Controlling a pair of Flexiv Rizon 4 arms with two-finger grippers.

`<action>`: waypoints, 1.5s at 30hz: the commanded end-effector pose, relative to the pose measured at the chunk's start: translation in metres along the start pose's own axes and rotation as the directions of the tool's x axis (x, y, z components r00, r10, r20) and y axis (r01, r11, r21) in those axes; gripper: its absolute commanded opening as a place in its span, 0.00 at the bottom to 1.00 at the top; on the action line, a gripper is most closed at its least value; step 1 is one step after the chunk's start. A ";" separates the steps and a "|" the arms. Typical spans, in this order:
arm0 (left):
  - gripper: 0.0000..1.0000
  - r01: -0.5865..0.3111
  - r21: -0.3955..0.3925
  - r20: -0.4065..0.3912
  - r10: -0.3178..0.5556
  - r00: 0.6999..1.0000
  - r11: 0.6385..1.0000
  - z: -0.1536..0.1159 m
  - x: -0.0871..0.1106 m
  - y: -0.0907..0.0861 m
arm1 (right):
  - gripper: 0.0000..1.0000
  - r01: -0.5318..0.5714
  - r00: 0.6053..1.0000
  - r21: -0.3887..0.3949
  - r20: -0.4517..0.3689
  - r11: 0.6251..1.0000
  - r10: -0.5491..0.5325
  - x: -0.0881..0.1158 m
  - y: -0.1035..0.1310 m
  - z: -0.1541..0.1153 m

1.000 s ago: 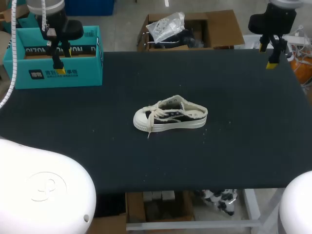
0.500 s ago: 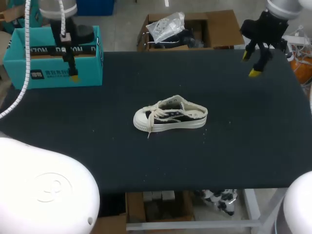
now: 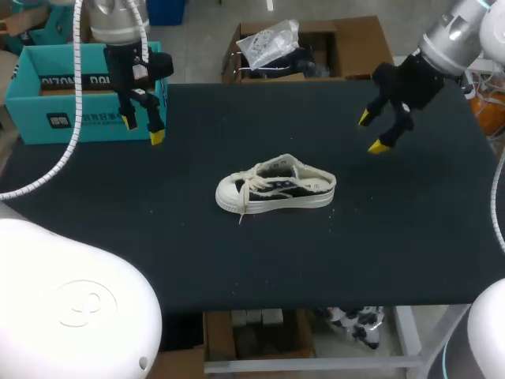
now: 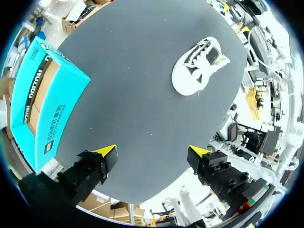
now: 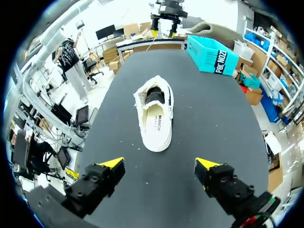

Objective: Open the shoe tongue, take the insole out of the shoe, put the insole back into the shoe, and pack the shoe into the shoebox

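**Head view.** The shoe (image 3: 276, 188) stands upright on its sole near the middle of the black table (image 3: 410, 237). Its long axis runs nine to three, with the toe at nine o'clock and the heel at three. With the shoe as the dial's centre, the left gripper (image 3: 144, 129) hangs at about ten o'clock and the right gripper (image 3: 371, 133) at about two. Both have their fingers spread and hold nothing. The right gripper looks the nearer of the two, off the heel end, while the left is well apart from the toe. The teal shoebox (image 3: 79, 103) sits at the table's ten o'clock corner, just beyond the left gripper. The shoe is a cream low sneaker with dark side panels, a frayed collar and loose laces trailing off the toe end.

**Left wrist view.** The left gripper (image 4: 153, 152) is wide open, and the shoe (image 4: 199, 66) lies well ahead of it at about one o'clock. The shoebox (image 4: 42, 95) is at about ten o'clock, with its open top showing.

**Right wrist view.** The right gripper (image 5: 160, 164) is wide open. The shoe (image 5: 156, 114) lies dead ahead at twelve o'clock, its long axis pointing straight away from the fingers, with a pale insole showing in its opening. The shoebox (image 5: 213, 54) lies beyond the shoe at one o'clock
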State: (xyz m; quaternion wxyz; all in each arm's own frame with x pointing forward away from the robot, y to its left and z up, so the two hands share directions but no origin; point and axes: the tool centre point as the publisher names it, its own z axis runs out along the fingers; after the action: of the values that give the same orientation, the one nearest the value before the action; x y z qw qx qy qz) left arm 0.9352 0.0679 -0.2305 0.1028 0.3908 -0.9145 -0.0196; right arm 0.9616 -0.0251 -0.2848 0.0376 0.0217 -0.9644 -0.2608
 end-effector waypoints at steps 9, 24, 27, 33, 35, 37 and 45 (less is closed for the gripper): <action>1.00 0.139 -0.056 0.072 -0.135 0.988 0.989 -0.003 0.000 -0.002 | 1.00 -0.001 1.000 0.025 -0.019 1.000 0.002 -0.009 0.003 0.006; 1.00 0.472 -0.069 -0.031 -0.474 0.880 0.879 -0.007 0.053 -0.030 | 1.00 -0.016 0.999 -0.113 0.044 0.993 0.021 0.017 -0.010 0.049; 1.00 0.556 -0.048 -0.012 -0.558 0.830 0.829 -0.005 0.072 -0.040 | 1.00 -0.029 0.997 -0.151 0.072 0.988 0.040 0.027 -0.009 0.061; 1.00 0.651 0.022 0.085 -0.651 0.755 0.759 0.004 0.103 -0.057 | 1.00 -0.059 0.993 -0.215 0.089 0.975 0.079 0.032 -0.013 0.085; 1.00 0.633 0.003 0.078 -0.631 0.772 0.774 0.008 0.110 -0.062 | 1.00 -0.061 0.991 -0.234 0.098 0.970 0.086 0.029 -0.014 0.090; 1.00 0.629 0.003 0.083 -0.627 0.775 0.778 0.011 0.116 -0.067 | 1.00 -0.061 0.991 -0.249 0.097 0.967 0.087 0.025 -0.015 0.096; 1.00 0.615 -0.003 0.067 -0.614 0.787 0.788 0.020 0.132 -0.076 | 1.00 -0.053 0.995 -0.298 0.066 0.953 0.076 0.012 -0.004 0.116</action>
State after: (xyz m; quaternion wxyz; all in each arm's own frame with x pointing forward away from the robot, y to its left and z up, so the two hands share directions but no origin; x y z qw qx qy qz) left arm 0.8973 -0.0764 -0.2332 0.0723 0.6625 -0.7419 -0.0735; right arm 0.9312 0.0244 -0.3789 0.0011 -0.0302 -0.9170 -0.3978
